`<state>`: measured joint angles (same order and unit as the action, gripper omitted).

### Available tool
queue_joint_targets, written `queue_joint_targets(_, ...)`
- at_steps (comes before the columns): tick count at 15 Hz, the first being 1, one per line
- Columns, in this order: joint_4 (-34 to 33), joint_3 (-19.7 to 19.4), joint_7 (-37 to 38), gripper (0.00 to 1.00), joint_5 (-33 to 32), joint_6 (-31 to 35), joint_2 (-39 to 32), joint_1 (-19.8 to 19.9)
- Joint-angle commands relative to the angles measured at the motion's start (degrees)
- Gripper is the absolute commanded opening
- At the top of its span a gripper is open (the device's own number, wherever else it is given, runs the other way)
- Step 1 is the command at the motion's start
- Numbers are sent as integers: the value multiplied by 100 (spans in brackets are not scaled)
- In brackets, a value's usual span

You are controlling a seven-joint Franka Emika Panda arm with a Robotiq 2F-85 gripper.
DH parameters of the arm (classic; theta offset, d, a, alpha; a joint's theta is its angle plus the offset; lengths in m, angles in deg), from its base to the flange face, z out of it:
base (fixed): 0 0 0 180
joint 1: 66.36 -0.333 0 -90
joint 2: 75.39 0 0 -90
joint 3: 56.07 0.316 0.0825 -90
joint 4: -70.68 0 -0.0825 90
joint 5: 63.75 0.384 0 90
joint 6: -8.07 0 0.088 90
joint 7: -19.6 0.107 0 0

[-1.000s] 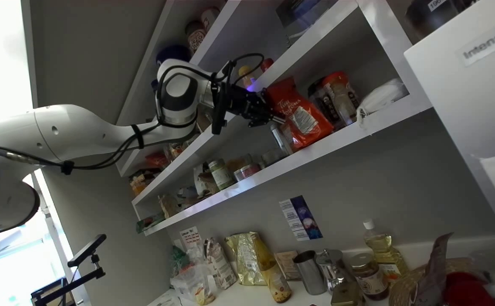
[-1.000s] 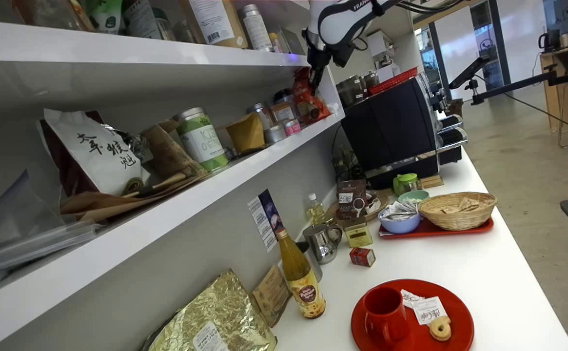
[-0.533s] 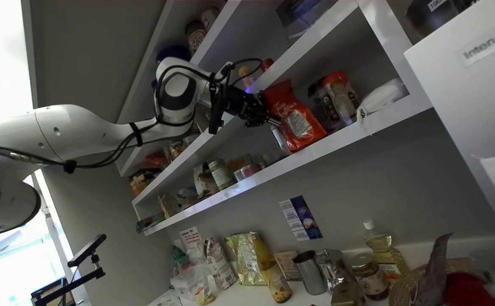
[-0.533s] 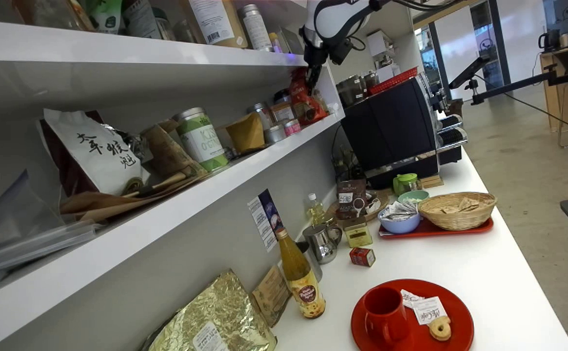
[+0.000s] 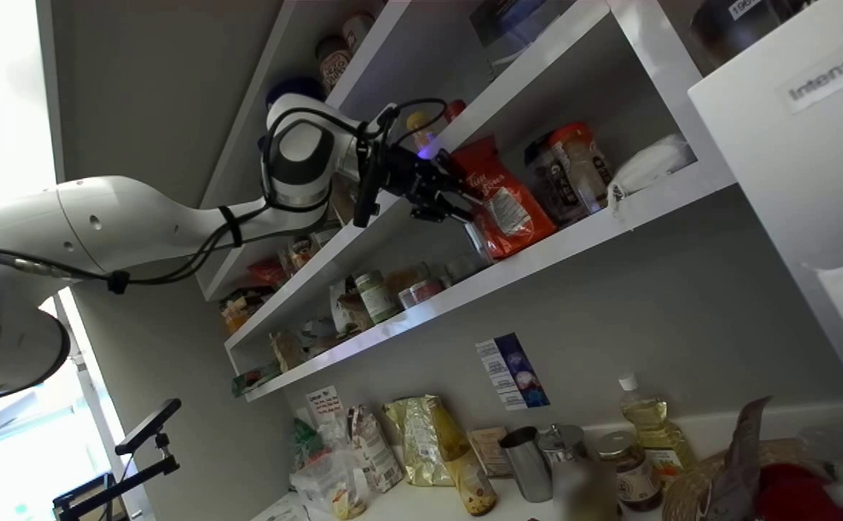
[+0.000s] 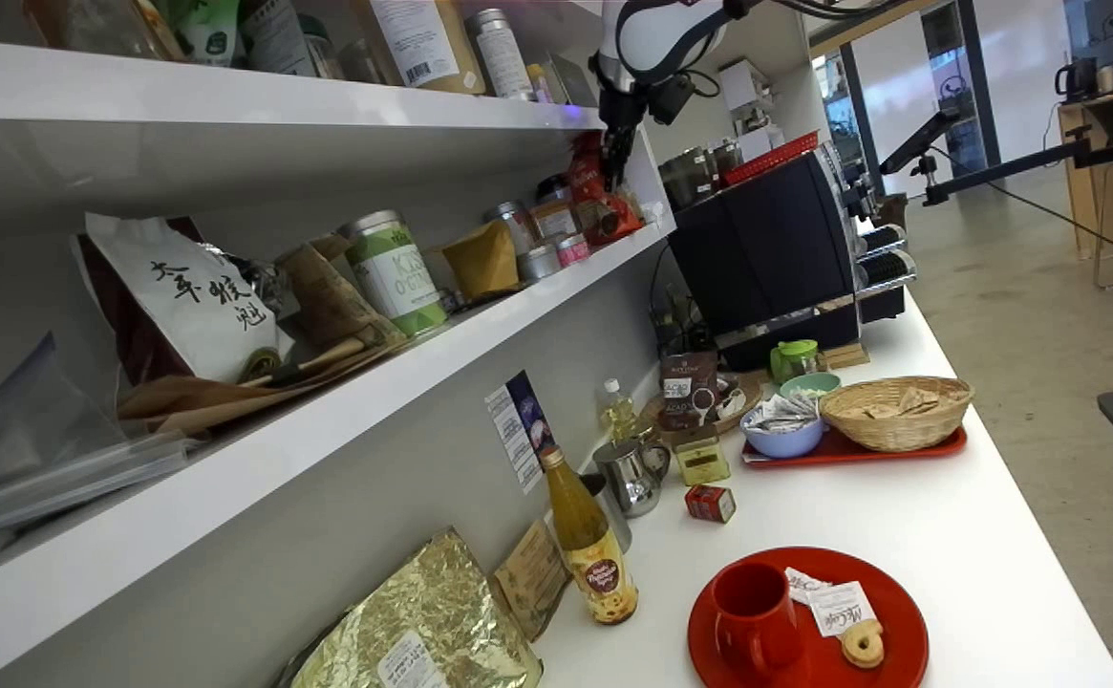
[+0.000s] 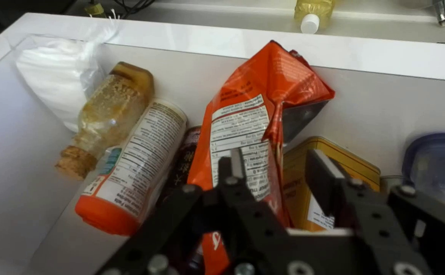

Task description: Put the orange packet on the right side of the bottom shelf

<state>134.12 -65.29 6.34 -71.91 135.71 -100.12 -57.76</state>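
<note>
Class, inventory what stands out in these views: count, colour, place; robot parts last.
orange packet: 1, red-orange, bottom shelf
bottom shelf: 1, white, above the counter
white plastic bag: 1, white, shelf end
corked bottle: 1, brownish, beside that bag
orange-lidded container: 1, orange and white, beside bottle
green-labelled tin: 1, green and white, bottom shelf
counter: 1, white, below the shelf
gold bag: 1, gold, counter
amber bottle: 1, amber, counter
plate: 1, red, counter
red mug: 1, red, on plate
large machine: 1, black, on counter
robot arm: 1, white and black, beside shelving
gripper: 1, black, open, near orange packet
</note>
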Motion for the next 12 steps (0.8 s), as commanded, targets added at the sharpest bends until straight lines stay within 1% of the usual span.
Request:
queue_joint_targets(1, -261, 33, -36, 78, 114, -147, -125, 58)
queue_joint_targets(2, -215, 0, 36, 84, 49, -201, -87, 30)
queue_joint_targets(3, -131, -34, 104, 93, -20, -262, -24, -3)
queue_joint_targets(4, 2, -79, 204, 98, -103, -355, 77, -48)
queue_joint_targets(7, 782, -109, 499, 100, -239, -451, 664, -166)
queue_joint_targets(8, 1248, -104, 617, 100, -308, -363, 989, -237)
queue_joint_targets(12, 2313, 14, 855, 100, -226, -567, 1845, -366)
